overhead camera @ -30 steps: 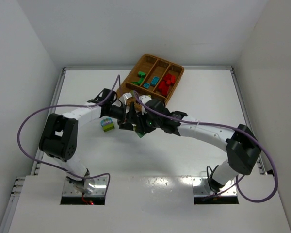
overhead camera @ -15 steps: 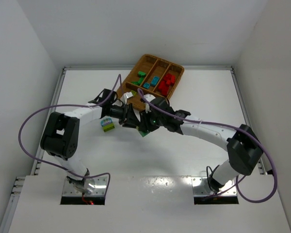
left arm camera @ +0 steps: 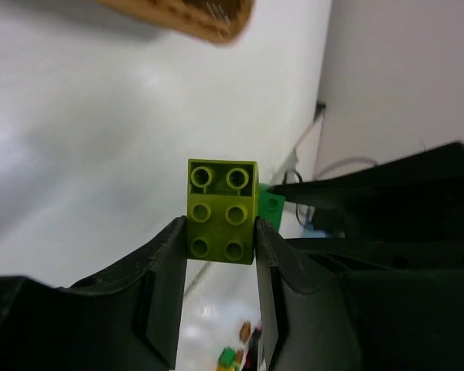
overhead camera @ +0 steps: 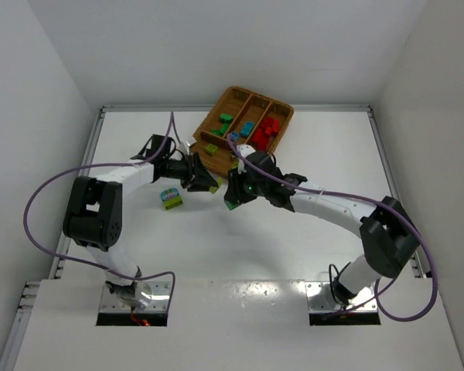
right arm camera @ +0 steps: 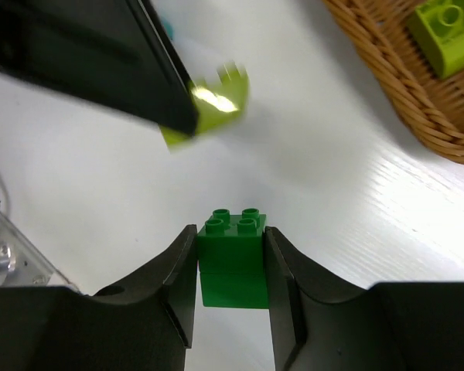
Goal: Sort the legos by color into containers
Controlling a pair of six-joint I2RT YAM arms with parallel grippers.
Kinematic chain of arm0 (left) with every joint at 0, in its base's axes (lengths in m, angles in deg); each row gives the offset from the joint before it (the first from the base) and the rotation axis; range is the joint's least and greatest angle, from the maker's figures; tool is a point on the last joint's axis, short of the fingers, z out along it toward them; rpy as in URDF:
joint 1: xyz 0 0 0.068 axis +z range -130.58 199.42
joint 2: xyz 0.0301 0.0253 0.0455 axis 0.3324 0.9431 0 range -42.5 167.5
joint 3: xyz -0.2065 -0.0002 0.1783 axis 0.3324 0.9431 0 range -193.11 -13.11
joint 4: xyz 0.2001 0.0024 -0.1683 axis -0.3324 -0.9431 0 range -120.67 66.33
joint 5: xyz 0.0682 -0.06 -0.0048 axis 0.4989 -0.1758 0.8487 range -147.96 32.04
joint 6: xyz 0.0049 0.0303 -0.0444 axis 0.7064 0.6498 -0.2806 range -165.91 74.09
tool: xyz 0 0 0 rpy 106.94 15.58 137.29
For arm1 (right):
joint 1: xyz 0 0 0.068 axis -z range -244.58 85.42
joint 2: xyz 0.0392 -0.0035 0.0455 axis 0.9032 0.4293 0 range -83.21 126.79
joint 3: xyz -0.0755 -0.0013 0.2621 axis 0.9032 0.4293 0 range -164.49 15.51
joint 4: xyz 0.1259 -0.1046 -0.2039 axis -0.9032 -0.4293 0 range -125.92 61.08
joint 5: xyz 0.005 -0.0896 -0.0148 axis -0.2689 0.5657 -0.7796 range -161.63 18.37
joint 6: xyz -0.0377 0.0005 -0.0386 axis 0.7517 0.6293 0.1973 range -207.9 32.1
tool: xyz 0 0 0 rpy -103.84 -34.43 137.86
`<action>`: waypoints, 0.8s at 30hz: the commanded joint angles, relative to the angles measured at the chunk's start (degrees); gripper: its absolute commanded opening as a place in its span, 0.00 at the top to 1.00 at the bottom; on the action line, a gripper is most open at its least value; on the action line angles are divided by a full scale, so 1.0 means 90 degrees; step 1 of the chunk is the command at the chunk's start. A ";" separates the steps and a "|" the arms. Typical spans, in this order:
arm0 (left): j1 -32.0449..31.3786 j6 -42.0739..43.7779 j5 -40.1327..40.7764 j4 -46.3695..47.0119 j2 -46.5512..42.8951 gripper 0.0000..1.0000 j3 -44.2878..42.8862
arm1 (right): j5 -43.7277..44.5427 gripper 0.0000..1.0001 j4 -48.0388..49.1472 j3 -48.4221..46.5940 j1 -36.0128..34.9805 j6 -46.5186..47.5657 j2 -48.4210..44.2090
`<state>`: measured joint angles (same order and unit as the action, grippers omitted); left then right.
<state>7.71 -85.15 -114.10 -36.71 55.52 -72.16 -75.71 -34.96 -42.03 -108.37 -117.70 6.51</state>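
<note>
We judge both light and stiff: left gripper [left arm camera: 220,236] pinches the lime brick [left arm camera: 222,205] by flat sides, right gripper [right arm camera: 230,259] the green brick [right arm camera: 232,236]

Arm links: smooth white tubes on the left arm [overhead camera: 127,176] and the right arm [overhead camera: 332,207].
Joints: bulky black housings with rounded corners.
Cables: a purple cable [overhead camera: 26,212] loops loosely along each arm.
Hands: the left hand [left arm camera: 220,232] and the right hand [right arm camera: 230,251] have matte black, curved fingers.
Bases: silver metal plates [overhead camera: 135,297] at the near edge of the worktop [overhead camera: 216,247].
</note>
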 commanded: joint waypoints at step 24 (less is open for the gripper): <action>-0.0399 -0.0015 0.3981 -0.1676 0.2704 0.21 -0.5275 | 0.1293 0.84 -0.0676 -0.0052 0.0452 -0.0702 0.0148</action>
<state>4.83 -86.88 -82.80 -47.59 82.97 -117.86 -64.32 -41.14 -41.87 -105.66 -121.59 7.62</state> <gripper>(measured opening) 0.769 0.360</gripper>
